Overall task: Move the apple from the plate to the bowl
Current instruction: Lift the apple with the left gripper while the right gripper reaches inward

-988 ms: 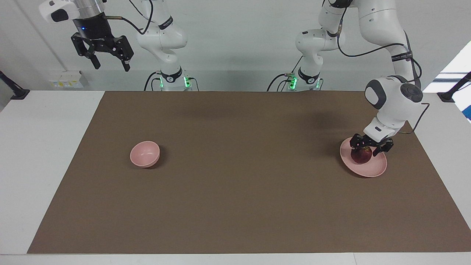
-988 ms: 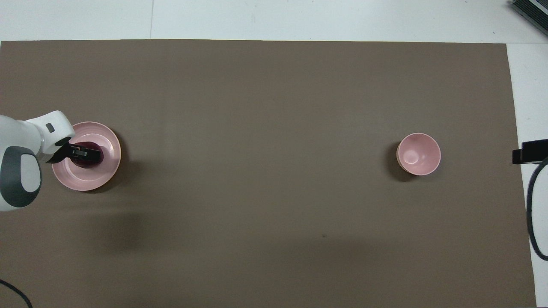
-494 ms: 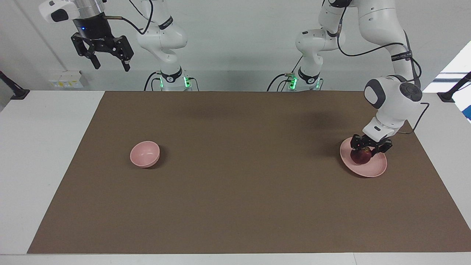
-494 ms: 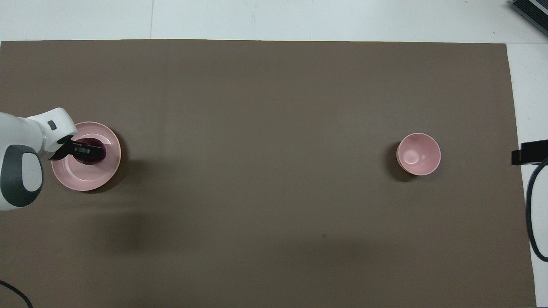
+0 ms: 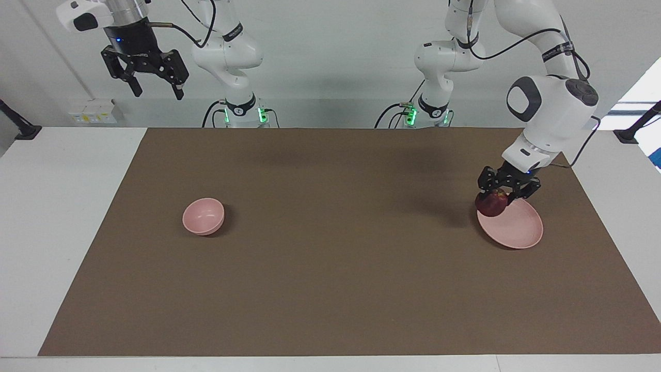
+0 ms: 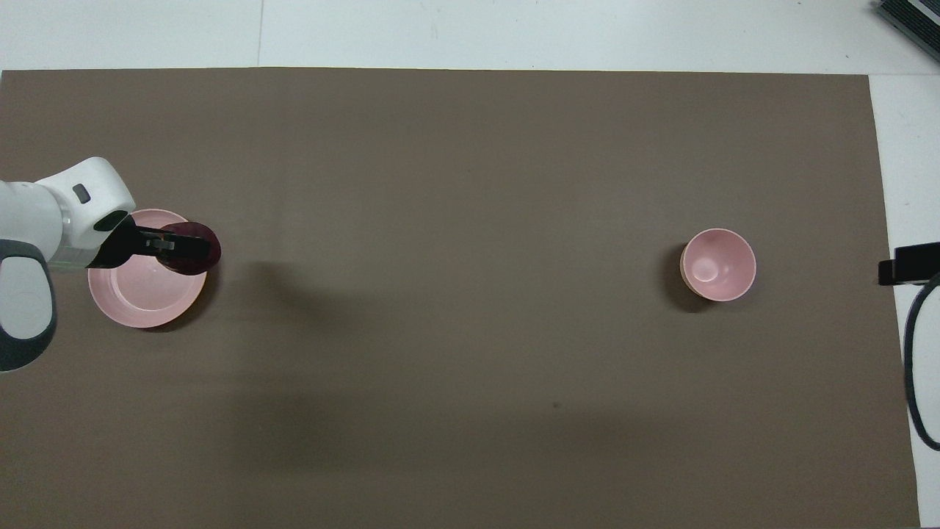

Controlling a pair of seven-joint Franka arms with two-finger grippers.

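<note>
My left gripper [image 5: 502,192] [image 6: 176,244] is shut on the dark red apple [image 5: 491,203] [image 6: 192,250] and holds it in the air over the rim of the pale pink plate [image 5: 516,227] [image 6: 143,294], at the plate's edge toward the right arm's end. The plate lies bare at the left arm's end of the brown mat. The small, deep pink bowl [image 5: 203,216] [image 6: 717,264] stands at the right arm's end of the mat. My right gripper [image 5: 153,85] is open and waits high above the table's corner near its base.
A brown mat [image 5: 330,289] covers most of the white table [image 5: 62,206]. My right gripper and its black cable [image 6: 914,367] hang high above the right arm's edge of the table.
My left gripper has risen with the apple off the plate and shifted toward the right arm's end. The plate is now bare. The right arm has hardly moved.
</note>
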